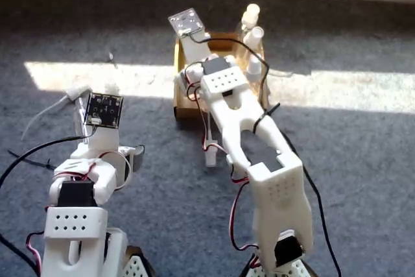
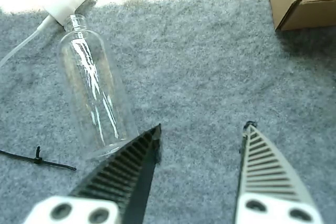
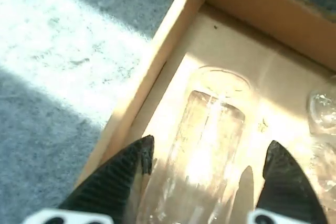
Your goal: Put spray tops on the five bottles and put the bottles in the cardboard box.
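In the high view the left arm (image 1: 78,218) sits at the lower left of the frame and the right arm (image 1: 227,105) stretches from the lower right up to the cardboard box (image 1: 178,89) at the upper middle, all on a grey carpet (image 1: 162,212) crossed by a band of sunlight. The left gripper (image 2: 203,127) is spread wide with nothing between its fingers; it hangs over the carpet next to a clear bottle (image 2: 97,93) that lies on its side, one finger tip just beside the bottle's base. A white spray top (image 2: 65,9) with its thin tube lies at the bottle's open neck, not fitted on. A black cable tie (image 2: 37,158) lies near the bottle's base, and a corner of the box shows well apart from it. The right gripper (image 3: 210,142) is over the inside of the box, also spread wide, with a second bottle (image 3: 215,114) between its fingers but not clamped; whether they touch the glass cannot be told. More glass (image 3: 323,108) lies beside it. Several capped bottles (image 1: 253,37) stand at the box's right edge in the high view.
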Tool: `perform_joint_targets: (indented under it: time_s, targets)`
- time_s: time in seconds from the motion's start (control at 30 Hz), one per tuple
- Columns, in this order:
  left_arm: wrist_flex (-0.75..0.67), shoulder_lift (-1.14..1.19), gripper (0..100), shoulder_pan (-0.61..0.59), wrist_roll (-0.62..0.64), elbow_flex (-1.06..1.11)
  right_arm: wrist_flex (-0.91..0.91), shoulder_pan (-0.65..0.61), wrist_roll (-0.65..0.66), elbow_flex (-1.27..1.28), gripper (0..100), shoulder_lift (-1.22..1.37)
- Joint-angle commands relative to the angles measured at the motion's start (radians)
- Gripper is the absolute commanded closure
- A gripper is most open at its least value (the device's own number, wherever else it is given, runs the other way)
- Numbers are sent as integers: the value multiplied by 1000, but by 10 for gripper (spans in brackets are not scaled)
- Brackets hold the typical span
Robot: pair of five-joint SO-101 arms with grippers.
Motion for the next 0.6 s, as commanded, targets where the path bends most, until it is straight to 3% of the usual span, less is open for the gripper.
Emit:
perform_joint_targets:
  time_s: [0.0, 0.1, 0.57]
  targets:
    - [-15, -10, 765, 13, -8, -7, 7, 10, -6, -47, 856, -13]
    - [-15, -10, 765, 13, -8, -7, 7, 13, -5, -44, 998, -13]
    - [-15, -10, 765, 13, -8, -7, 217, 12, -8, -122, 954, -25]
